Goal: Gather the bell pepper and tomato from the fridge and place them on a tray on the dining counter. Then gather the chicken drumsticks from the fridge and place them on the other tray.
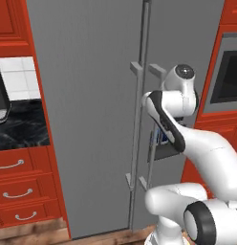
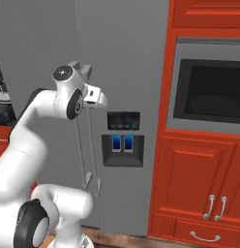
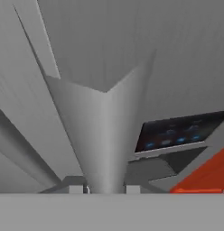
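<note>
The fridge stands straight ahead with both grey doors closed. Its two long bar handles run side by side down the middle. My arm reaches to the right door's handle. In the hand view that handle runs straight down between my fingertips, and my gripper is shut on it. The bell pepper, tomato and chicken drumsticks are hidden. Both trays and the dining counter are out of view.
A dark dispenser panel sits in the right door beside the handle. A built-in oven over red cabinets flanks the fridge on the right. On the left are a black marble counter and red drawers.
</note>
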